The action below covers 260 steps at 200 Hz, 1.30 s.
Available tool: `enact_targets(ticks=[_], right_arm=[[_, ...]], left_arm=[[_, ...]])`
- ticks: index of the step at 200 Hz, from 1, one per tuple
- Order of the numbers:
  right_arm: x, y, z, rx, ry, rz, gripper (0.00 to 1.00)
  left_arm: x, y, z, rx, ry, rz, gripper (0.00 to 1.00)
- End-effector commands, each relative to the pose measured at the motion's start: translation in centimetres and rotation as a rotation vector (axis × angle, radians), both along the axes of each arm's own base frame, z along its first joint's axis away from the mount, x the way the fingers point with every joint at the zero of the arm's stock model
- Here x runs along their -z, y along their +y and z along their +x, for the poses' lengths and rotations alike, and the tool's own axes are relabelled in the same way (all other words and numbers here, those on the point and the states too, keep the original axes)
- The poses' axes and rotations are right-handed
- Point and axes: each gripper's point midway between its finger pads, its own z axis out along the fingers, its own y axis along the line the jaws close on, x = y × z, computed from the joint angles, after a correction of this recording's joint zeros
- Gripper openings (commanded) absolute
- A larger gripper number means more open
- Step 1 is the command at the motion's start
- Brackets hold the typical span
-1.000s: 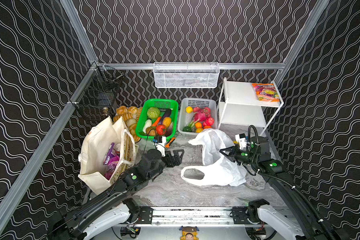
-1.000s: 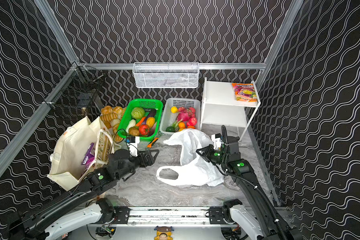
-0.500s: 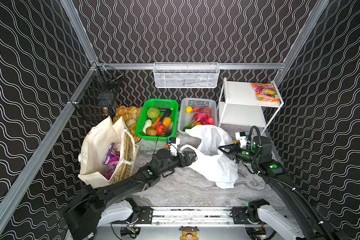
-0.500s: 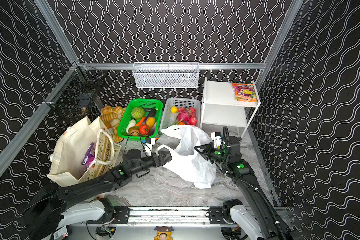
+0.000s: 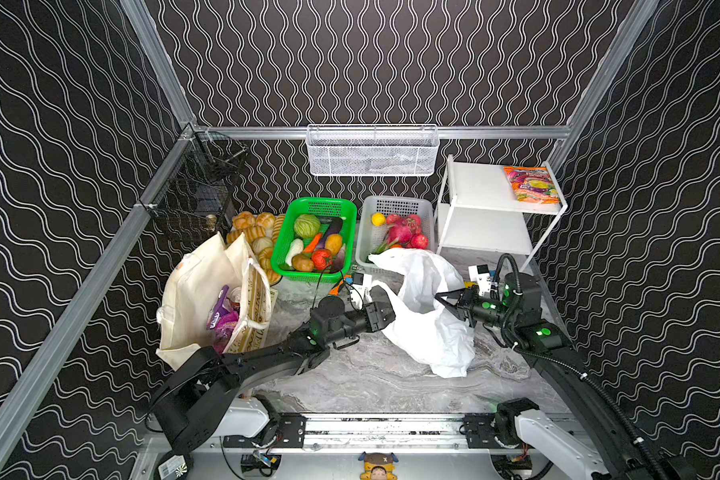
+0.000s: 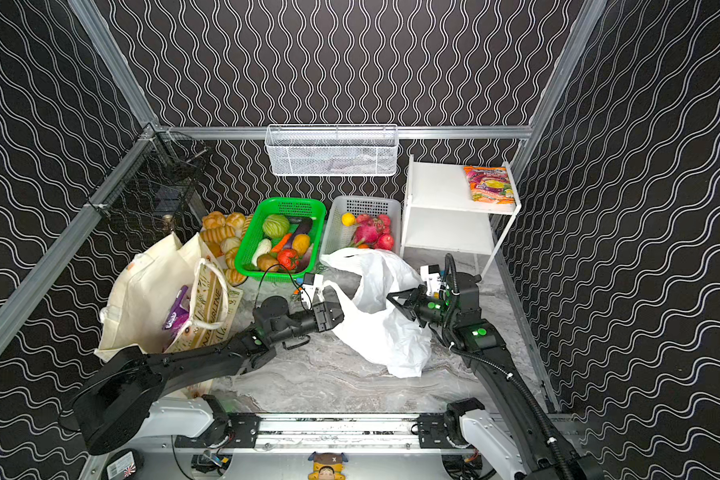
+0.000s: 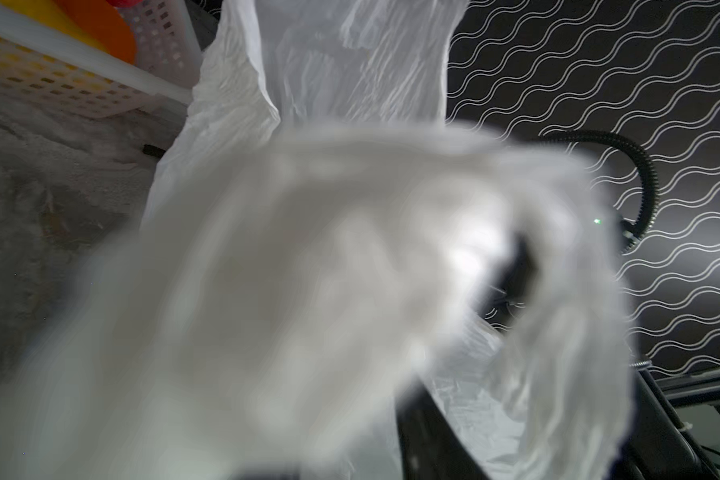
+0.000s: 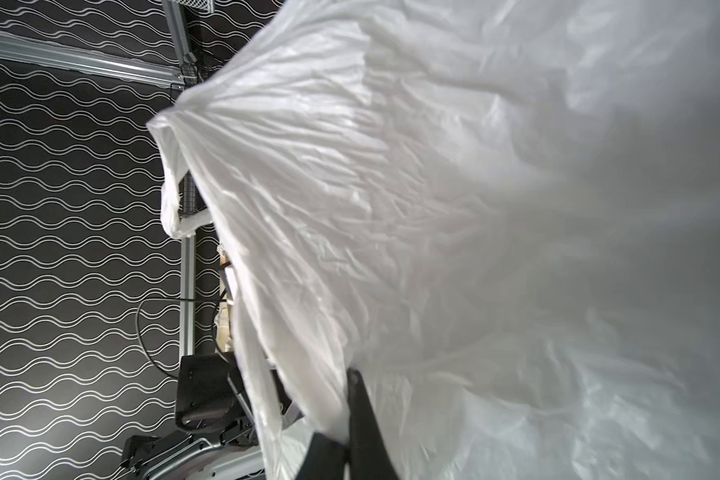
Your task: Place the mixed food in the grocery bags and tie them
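Right tool pinches the white plastic carrier bag mid-worktop. Left tool is at its opposite rim, grip unclear. Canvas tote, at the left edge, holds purple snack packets. Toy vegetables wait in the green basket. Nothing is tied.

Left wrist view is mostly a smeared blur of white plastic bag pressed up near the lens, so there's no reading the left gripper fingers there. In both top views the right gripper fingers show dark against the bag's rim. Most of what's inside the tote is buried too.
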Motion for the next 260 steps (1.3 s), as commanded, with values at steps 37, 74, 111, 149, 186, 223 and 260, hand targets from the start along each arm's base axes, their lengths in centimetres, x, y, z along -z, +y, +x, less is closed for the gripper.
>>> enact_targets(ticks=[37, 74, 111, 149, 186, 223, 260], right_arm=[[1.1, -0.4, 0.5, 0.061, 0.031, -0.304, 0.24], [0.5, 0.4, 0.7, 0.077, 0.028, -0.456, 0.40], [1.6, 1.1, 0.4, 0.041, 0.068, -0.689, 0.52], [3.1, 3.0, -0.8, -0.041, 0.082, -0.770, 0.63], [6.0, 5.4, -1.7, -0.162, 0.128, -0.703, 0.62], [8.7, 4.1, -1.5, -0.169, 0.174, -0.830, 0.21], [9.0, 4.0, -1.2, -0.176, 0.169, -0.854, 0.11]], left_arm=[[-3.9, -1.4, -1.0, 0.109, -0.133, -0.057, 0.07], [-4.3, -1.7, -1.1, 0.124, -0.142, -0.076, 0.02], [-4.6, -1.6, -1.2, 0.124, -0.147, -0.092, 0.02], [-4.8, -1.2, -1.6, 0.127, -0.166, -0.097, 0.01], [-4.3, -0.7, -2.0, 0.123, -0.171, -0.071, 0.02], [0.4, 1.2, -2.9, 0.088, -0.091, 0.105, 0.36], [4.3, 7.0, -5.1, -0.006, -0.041, 0.416, 0.69]])
